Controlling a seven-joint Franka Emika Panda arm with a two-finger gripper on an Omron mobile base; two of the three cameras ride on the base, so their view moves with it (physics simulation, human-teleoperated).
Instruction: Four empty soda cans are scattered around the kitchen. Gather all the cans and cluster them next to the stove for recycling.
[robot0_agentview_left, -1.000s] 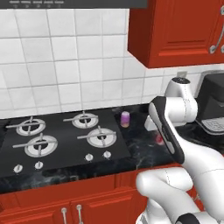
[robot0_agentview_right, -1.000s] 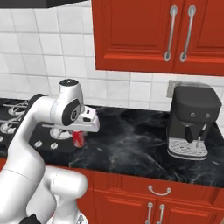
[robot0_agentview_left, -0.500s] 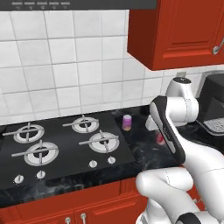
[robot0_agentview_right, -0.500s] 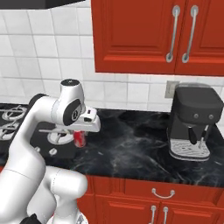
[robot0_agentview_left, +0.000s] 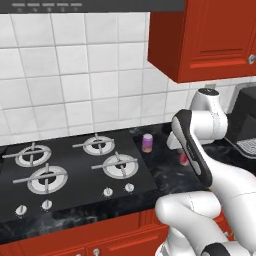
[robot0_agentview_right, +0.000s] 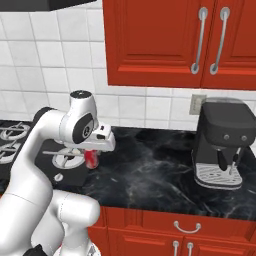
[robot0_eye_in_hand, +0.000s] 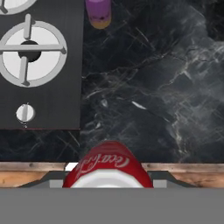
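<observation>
Bright even light, soft shadows, sharp render

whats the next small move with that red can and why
Probably carry the red can forward over the black counter, toward the pink-purple can, before lowering it. The gripper is shut on it just right of the stove, still well short of the pink-purple can that already stands beside the cooktop, so setting it here would not cluster them.

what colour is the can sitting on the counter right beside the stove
Pink-purple can, clearest in the left base view.
</observation>
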